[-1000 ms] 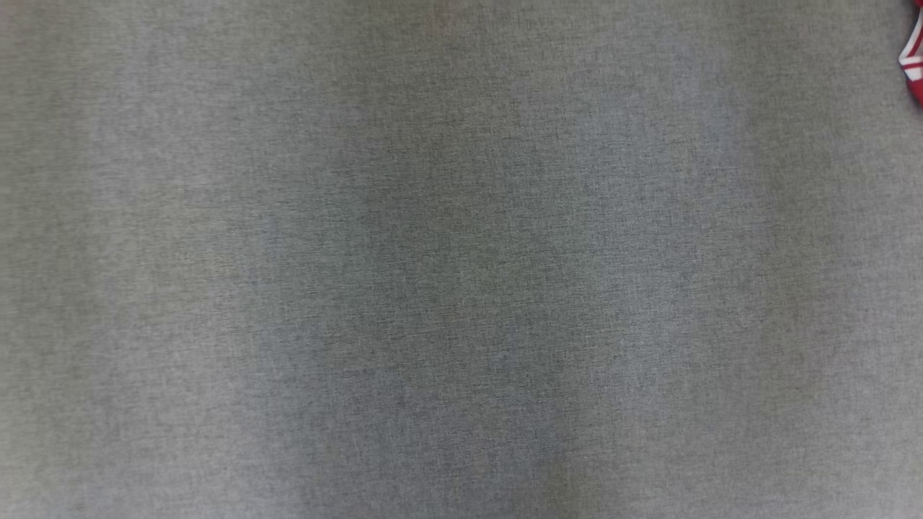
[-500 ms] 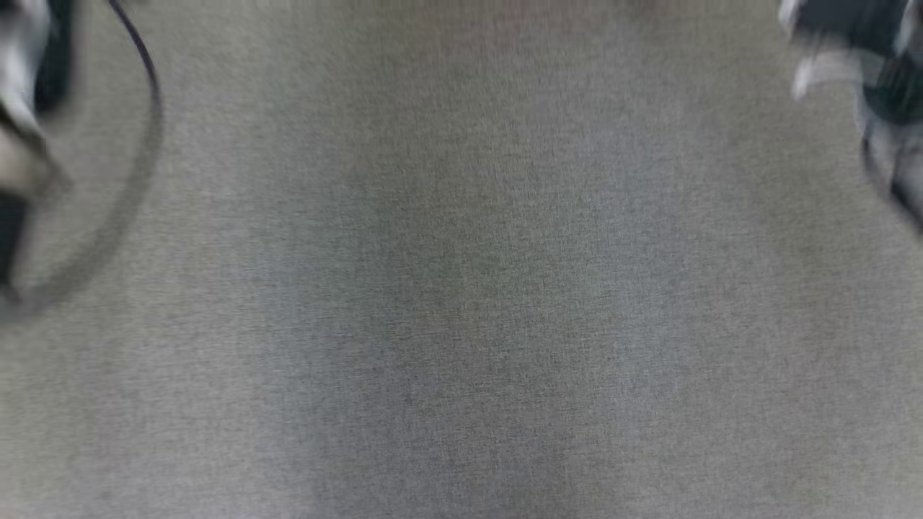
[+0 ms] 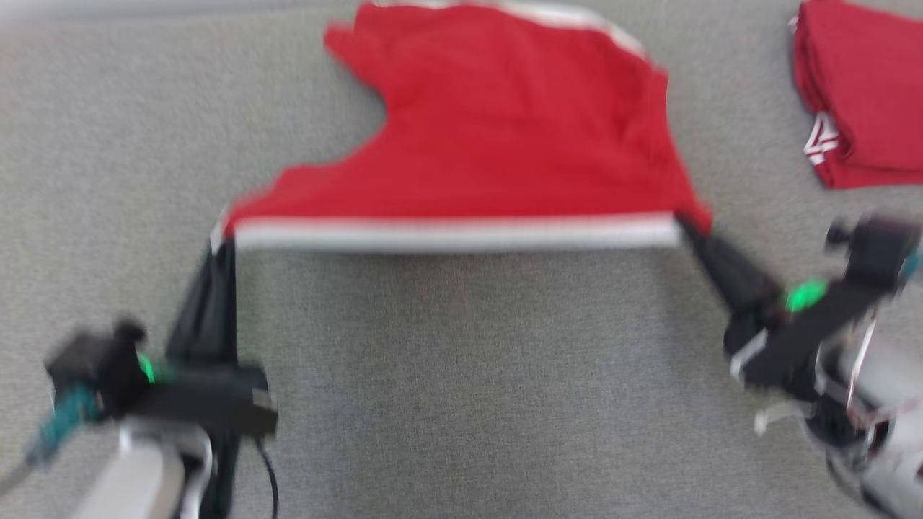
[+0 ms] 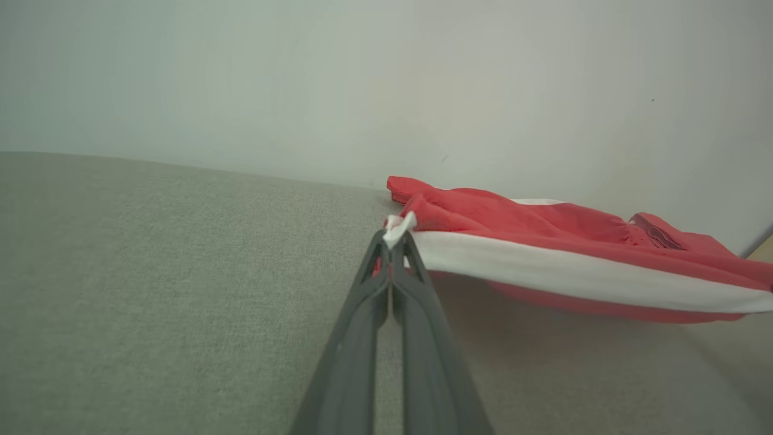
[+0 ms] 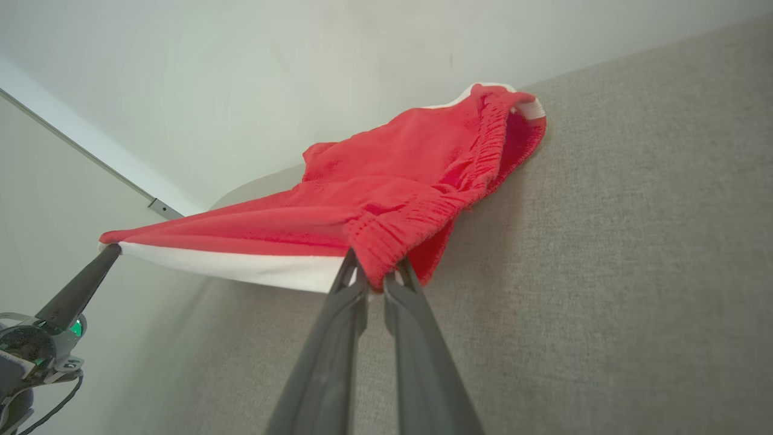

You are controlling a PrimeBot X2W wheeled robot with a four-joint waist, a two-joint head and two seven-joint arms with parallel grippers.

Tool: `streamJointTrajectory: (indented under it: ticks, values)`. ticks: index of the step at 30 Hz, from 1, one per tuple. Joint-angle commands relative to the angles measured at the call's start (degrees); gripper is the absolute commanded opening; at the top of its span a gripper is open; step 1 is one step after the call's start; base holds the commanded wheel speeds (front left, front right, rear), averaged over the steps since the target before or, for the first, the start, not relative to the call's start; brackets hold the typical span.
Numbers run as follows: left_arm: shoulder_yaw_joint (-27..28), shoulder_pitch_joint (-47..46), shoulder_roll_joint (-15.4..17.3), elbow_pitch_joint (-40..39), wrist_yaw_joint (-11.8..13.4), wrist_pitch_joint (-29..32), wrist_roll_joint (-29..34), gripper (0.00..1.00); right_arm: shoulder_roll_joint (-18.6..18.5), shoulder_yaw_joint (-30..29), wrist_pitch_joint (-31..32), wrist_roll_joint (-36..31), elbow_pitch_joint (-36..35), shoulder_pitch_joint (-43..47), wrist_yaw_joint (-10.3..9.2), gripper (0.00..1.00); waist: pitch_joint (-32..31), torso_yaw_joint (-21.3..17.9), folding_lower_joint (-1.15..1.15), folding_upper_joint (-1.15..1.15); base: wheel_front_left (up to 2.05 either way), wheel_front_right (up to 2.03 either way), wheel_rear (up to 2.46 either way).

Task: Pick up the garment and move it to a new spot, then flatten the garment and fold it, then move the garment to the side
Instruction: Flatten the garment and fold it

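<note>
The head camera looks steeply down from above on the grey woven cloth surface point(image 3: 461, 404), its picture blurred. Both wrist cameras sit low and close over that surface, facing its far edge and the pale wall point(image 4: 386, 72); the right one is tilted. All three share the red white-banded cloth garment point(image 3: 490, 144); the right wrist view also catches the left gripper point(image 5: 112, 249).

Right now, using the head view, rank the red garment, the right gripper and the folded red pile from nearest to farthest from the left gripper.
1. red garment: its white-banded corner sits in the jaws of the left gripper.
2. right gripper: at the right end of the banded edge, jaws shut on that corner.
3. folded red pile: far upper right, past the right gripper.
</note>
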Motion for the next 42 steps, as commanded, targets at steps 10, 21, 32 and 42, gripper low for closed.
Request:
streamJointTrajectory:
  ticks: [10,21,32,42]
  values:
    - [8.0,19.3,-6.9,2.6,-3.0,-0.2,2.6,0.0,-2.0,-4.2,-0.6,-2.7,-3.1,17.8,-0.18,0.0,-7.0,-0.6,0.02,0.01,0.0,0.0,0.0]
    - [15.8,27.0,-10.9,7.5,-7.9,-0.2,8.3,0.0,0.1,-5.5,-0.6,-4.0,-7.4,36.9,-0.21,0.0,-12.2,0.5,0.02,0.01,0.0,0.0,0.0]
    - [17.5,24.7,-10.1,6.7,-10.2,-0.2,12.6,0.0,3.4,-9.2,-0.4,-6.0,-11.2,38.7,-0.2,0.0,-11.4,-1.8,0.02,0.01,0.0,0.0,0.0]
    - [13.8,7.0,-4.0,5.5,-11.5,5.7,16.4,0.0,9.2,-12.7,-0.4,-3.2,-10.9,31.6,-0.17,0.0,-5.7,-6.3,0.02,0.01,0.0,0.0,0.0]
